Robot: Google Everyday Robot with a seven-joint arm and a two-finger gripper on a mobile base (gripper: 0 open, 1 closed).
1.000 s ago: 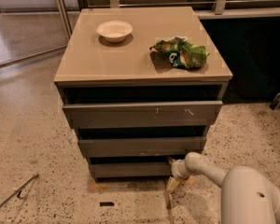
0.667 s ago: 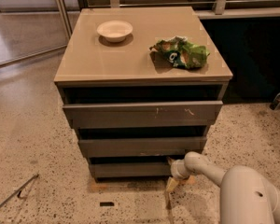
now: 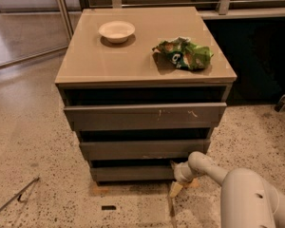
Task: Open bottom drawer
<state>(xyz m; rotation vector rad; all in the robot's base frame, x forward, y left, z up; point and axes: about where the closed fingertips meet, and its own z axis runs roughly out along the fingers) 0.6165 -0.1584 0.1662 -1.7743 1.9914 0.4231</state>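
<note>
Gripper [image 3: 175, 186] sits low at the right end of the bottom drawer [image 3: 132, 173], down near the speckled floor [image 3: 33, 146]; it's open, not clamped. The arm [image 3: 213, 169] comes in from lower right. Bottom drawer is the lowest of three in the cabinet [image 3: 133, 68]: plain grey-brown flat face, no handle, narrowest-looking, dark gap above it. Middle drawer [image 3: 142, 149] and scratched top drawer [image 3: 145, 116] are stacked above. On top are a white bowl [image 3: 116, 31] and a crumpled green bag [image 3: 183, 53]. Versus the earlier frames, no visible change: gripper and drawer are in the same place.
</note>
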